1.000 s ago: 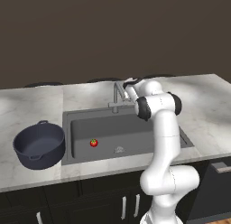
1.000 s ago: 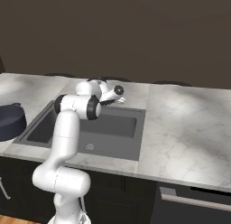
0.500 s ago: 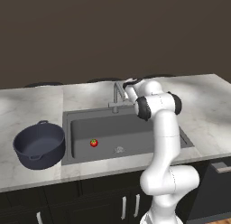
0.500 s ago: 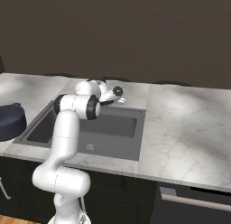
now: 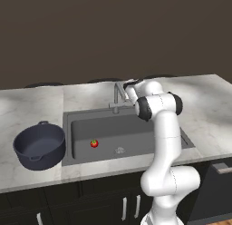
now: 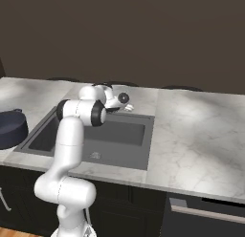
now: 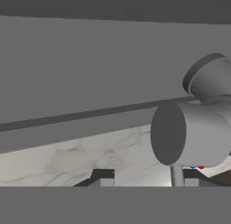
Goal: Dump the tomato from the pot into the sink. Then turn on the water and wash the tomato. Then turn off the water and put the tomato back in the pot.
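Here, the left base view shows the pot (image 5: 39,146) on the counter (image 5: 204,101), then the tomato (image 5: 94,143) in the sink (image 5: 127,129). The hand view has the faucet (image 7: 194,128) close up. Whether the jaws stand wide or narrow cannot be told.

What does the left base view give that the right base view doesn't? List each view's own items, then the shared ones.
Left base view: the tomato lying on the sink floor, and the empty inside of the pot.
Right base view: the broad counter stretching right of the basin.
Both: the sink, the pot beside it, and the arm reaching to the sink's back rim.
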Controlling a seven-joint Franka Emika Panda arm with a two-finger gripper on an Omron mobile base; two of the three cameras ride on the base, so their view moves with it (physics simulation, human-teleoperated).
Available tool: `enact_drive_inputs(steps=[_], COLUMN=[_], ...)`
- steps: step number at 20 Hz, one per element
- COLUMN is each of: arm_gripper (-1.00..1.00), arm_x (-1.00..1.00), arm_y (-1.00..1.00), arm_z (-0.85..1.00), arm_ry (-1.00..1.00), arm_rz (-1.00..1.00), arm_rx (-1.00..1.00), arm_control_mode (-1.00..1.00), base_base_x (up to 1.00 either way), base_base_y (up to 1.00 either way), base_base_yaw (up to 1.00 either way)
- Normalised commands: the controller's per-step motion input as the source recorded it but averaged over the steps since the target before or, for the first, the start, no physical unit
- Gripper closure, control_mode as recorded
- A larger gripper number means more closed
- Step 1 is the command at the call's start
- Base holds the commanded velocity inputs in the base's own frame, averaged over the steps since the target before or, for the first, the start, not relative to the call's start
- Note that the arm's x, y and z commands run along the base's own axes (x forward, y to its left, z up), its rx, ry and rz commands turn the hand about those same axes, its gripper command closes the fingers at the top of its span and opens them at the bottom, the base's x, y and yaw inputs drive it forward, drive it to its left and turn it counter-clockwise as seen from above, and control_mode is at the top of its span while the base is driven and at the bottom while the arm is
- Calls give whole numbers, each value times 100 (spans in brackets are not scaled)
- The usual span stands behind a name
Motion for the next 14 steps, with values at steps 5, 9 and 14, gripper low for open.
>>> enact_drive_inputs(steps=[5, 9, 14], arm_gripper=[100, 100, 100], arm_x=[0, 0, 0], arm_y=[-89, -93, -95], arm_z=[0, 0, 0], arm_ry=[6, 8, 9], arm_rz=[-11, -11, -11], arm_rx=[4, 5, 5], arm_control_mode=[-100, -100, -100], base_base_x=[0, 0, 0], base_base_y=[0, 0, 0], base_base_yaw=[0, 0, 0])
